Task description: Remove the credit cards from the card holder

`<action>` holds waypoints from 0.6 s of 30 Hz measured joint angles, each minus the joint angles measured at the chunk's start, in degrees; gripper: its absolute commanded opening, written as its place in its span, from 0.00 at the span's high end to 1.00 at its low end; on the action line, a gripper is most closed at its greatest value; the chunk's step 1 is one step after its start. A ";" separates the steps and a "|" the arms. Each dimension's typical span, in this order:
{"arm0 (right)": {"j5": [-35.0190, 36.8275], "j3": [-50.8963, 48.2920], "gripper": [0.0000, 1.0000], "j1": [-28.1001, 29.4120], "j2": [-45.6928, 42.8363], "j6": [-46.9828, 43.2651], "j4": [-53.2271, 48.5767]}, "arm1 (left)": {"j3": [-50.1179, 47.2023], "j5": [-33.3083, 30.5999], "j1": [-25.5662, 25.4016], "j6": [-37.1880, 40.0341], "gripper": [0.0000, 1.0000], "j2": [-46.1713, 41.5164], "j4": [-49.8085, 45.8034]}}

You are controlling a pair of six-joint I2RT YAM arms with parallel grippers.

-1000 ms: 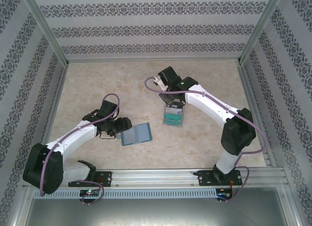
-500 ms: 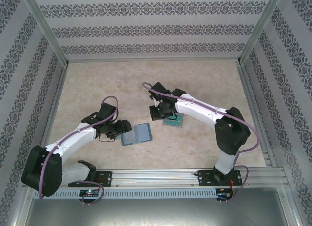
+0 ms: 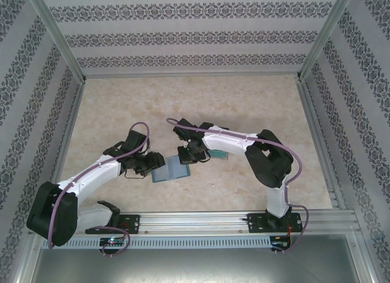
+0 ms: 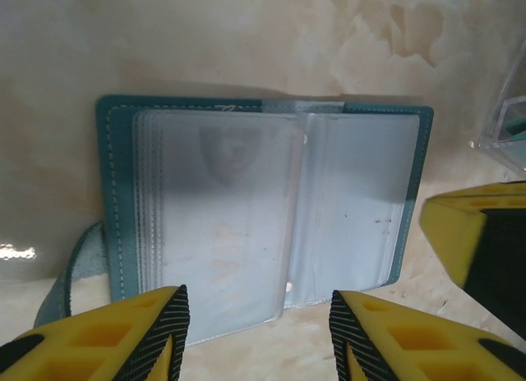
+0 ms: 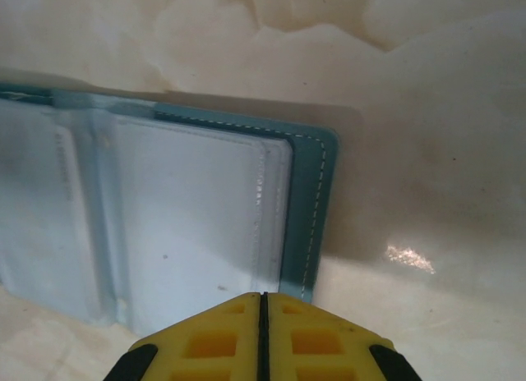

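left end effector (image 4: pixel 256 317): jaws spread wide and holding nothing, the two yellow fingers straddling the near edge of the card holder (image 4: pixel 271 208); whether they touch it cannot be told.
right end effector (image 5: pixel 261 303): fingers pressed together with nothing between them, poised at the holder's stitched corner, at 1 o'clock of the holder in the top view.
card holder: lies open and flat on the worktop (image 3: pixel 122 106) between the two end effectors; the clear sleeves look empty, though a card tucked behind a sleeve cannot be ruled out.
credit cards (image 3: pixel 217 155): a teal stack with a clear rim, at 2 o'clock of the holder, just beside the right arm.
risk, sliding: nothing clamps the holder, so a nudge from the right fingers would likely skate it across the glossy worktop.
risk, snagging: the floppy sleeves could catch on a fingertip and fold over or lift the holder.
risk, collision: the two end effectors sit near each other; any inward move could bring the fingers together.
risk, cards: a sweep of the right arm could knock the stack.
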 measured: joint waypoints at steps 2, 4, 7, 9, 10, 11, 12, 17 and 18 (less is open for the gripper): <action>0.00 -0.70 0.97 -0.02 0.22 0.13 0.24 | -0.09 0.28 -0.24 -0.04 0.53 0.31 0.37; 0.00 -1.31 0.97 -0.02 0.28 0.17 0.42 | -0.13 0.42 -0.57 -0.07 0.54 0.96 0.81; 0.00 -1.79 0.98 -0.02 0.59 0.31 0.76 | -0.24 0.35 -0.83 -0.11 0.55 2.05 1.11; 0.00 -1.92 0.98 -0.02 0.98 0.31 0.94 | -0.26 0.35 -0.96 -0.13 0.56 2.67 1.14; 0.00 -1.99 0.98 -0.02 1.18 0.31 1.14 | -0.26 0.28 -0.96 -0.13 0.57 2.91 1.14; -0.02 -2.01 0.98 -0.02 1.36 0.31 1.27 | -0.26 0.11 -0.96 -0.13 0.57 3.10 1.14; -0.07 -2.01 0.98 -0.02 1.36 0.31 1.36 | -0.26 -0.02 -0.96 -0.13 0.57 3.30 1.14; -0.22 -2.01 0.98 -0.02 1.40 0.31 1.38 | -0.33 -0.87 -0.96 -0.13 0.57 4.35 1.09; -0.22 -2.01 0.98 -0.02 1.40 0.33 1.38 | -0.33 -1.25 -0.96 -0.13 0.57 4.55 1.05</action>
